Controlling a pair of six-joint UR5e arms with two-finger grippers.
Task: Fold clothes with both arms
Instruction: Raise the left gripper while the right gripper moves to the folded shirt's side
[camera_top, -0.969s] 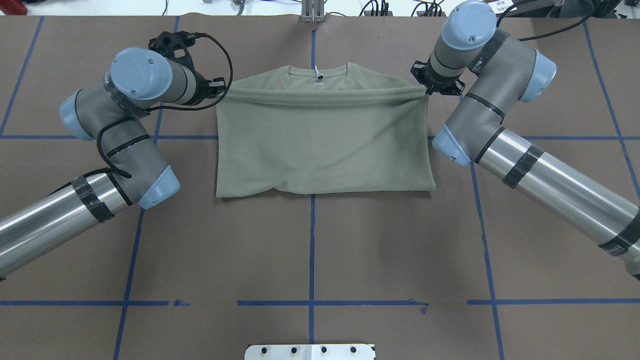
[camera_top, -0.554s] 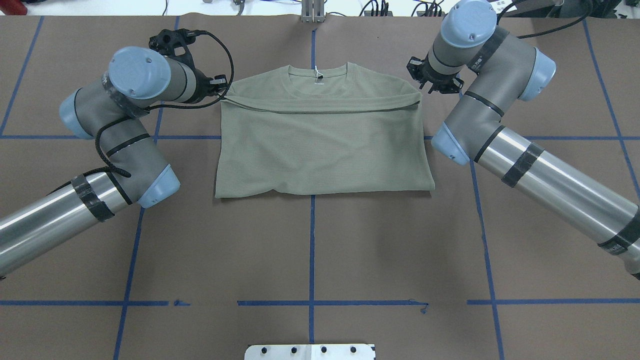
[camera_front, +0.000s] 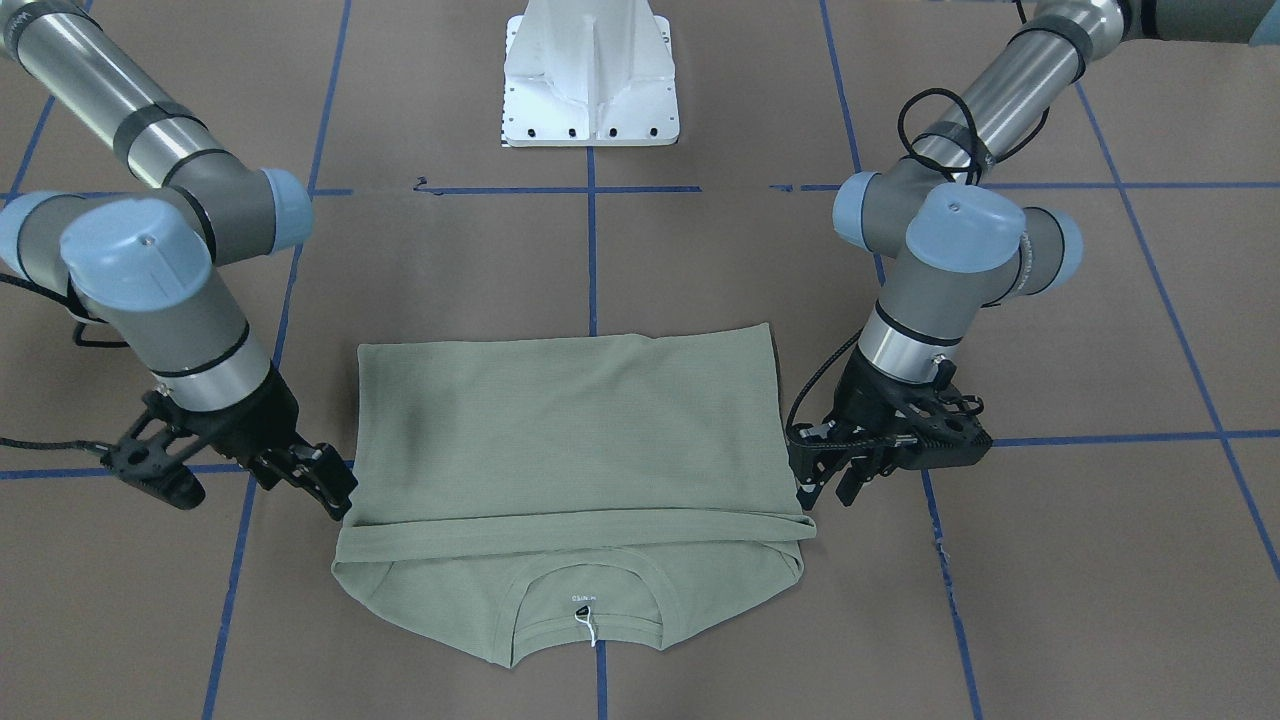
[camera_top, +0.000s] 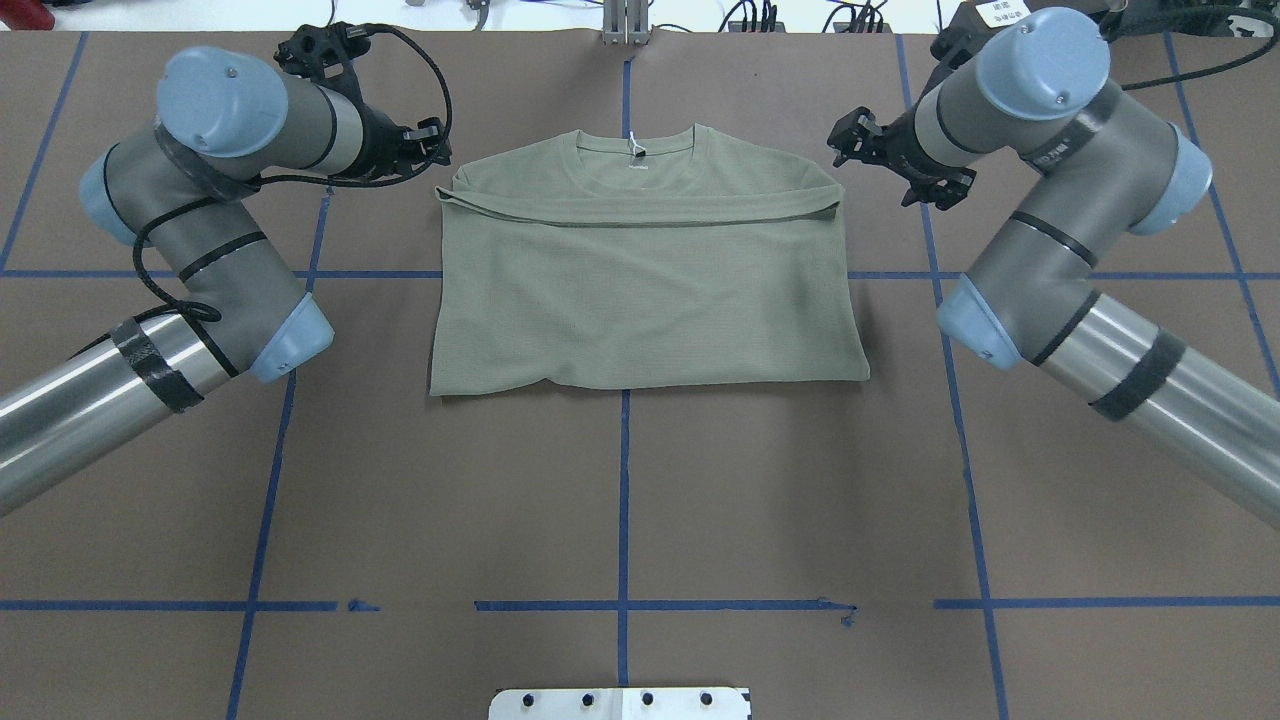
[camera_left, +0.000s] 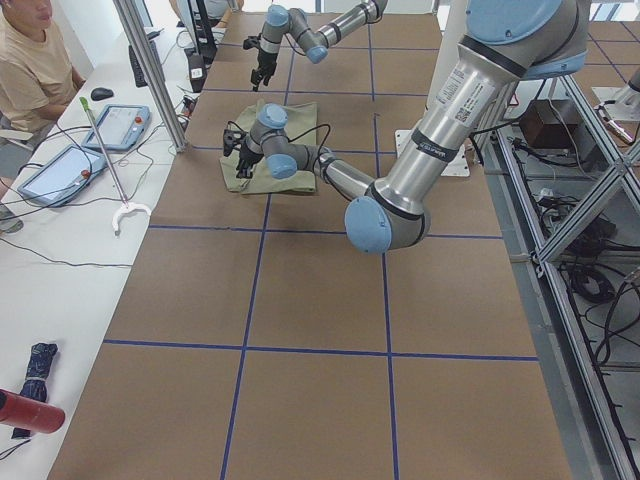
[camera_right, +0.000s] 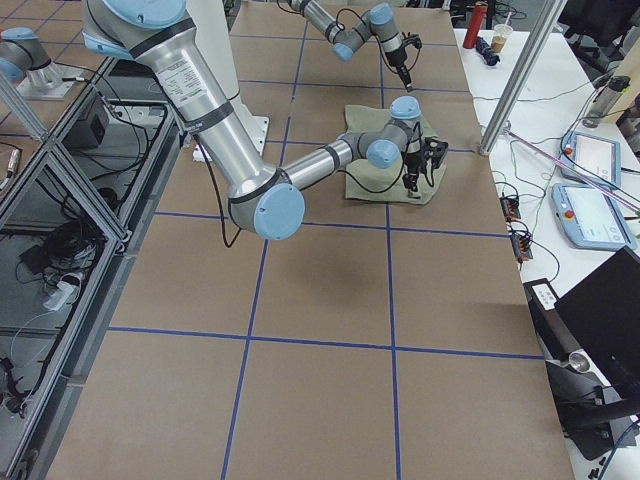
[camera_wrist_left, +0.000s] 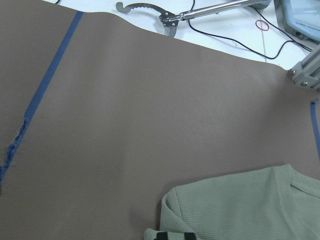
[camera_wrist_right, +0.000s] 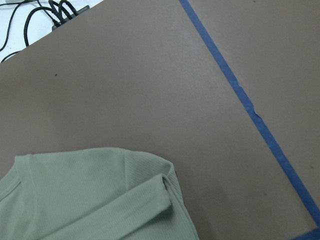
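1. On the brown table (camera_top: 620, 480), counted: one green shirt (camera_top: 640, 290), two arms, two grippers, and a grid of blue tape lines (camera_top: 622, 520).
2. Left arm (camera_top: 220, 260) comes in from the left, elbow bent, wrist turned in toward the shirt's far left corner. The left gripper (camera_front: 828, 492) is just beside that corner; fingers apart, gripping nothing.
3. Shirt lies flat at table centre, between the two grippers. It is folded, with the hem edge drawn up to just below the collar (camera_top: 600, 150). Collar points away from the robot and the fold edge faces it. Long axis runs left to right.
4. Right arm (camera_top: 1050, 230) mirrors the left, elbow bent, wrist aimed at the far right corner. The right gripper (camera_top: 840, 140) is near the corner, not touching the cloth; fingers look apart, gripping nothing.
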